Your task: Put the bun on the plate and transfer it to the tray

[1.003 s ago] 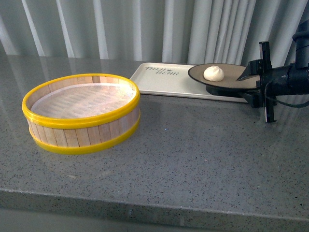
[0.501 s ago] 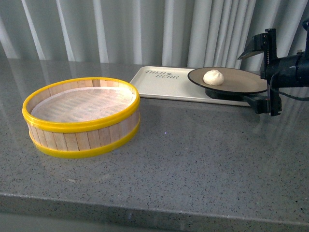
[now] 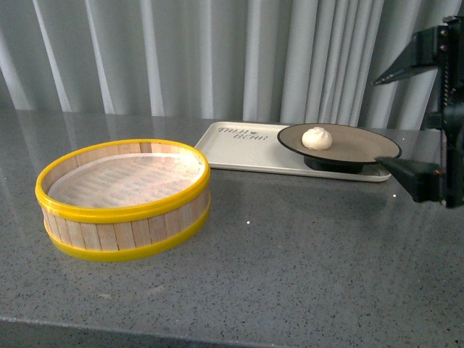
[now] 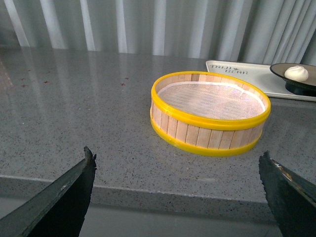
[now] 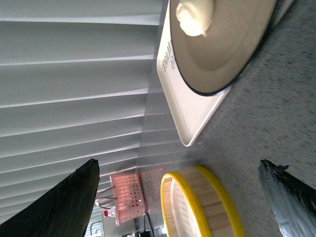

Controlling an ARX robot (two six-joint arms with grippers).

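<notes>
Backed off to the frame's right edge, the black right gripper [image 3: 424,116] gapes empty; small white pleated bun [image 3: 317,138] sits on the taupe round plate [image 3: 362,147], centre-right on the cream rectangular tray [image 3: 239,148]. Left gripper [image 4: 177,197] wide open, empty.

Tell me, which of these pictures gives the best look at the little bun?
The right wrist view: the bun fills more of the picture there, sitting on the plate, though partly cut off. The front view shows it whole but small, and the left wrist view shows it tiny and far away.

A white bun [image 3: 317,138] on a taupe, black-rimmed plate [image 3: 362,150], a cream tray [image 3: 239,148] with dark lettering, and a yellow-rimmed wooden steamer basket [image 3: 123,197] on a speckled grey counter [image 3: 290,268].
</notes>
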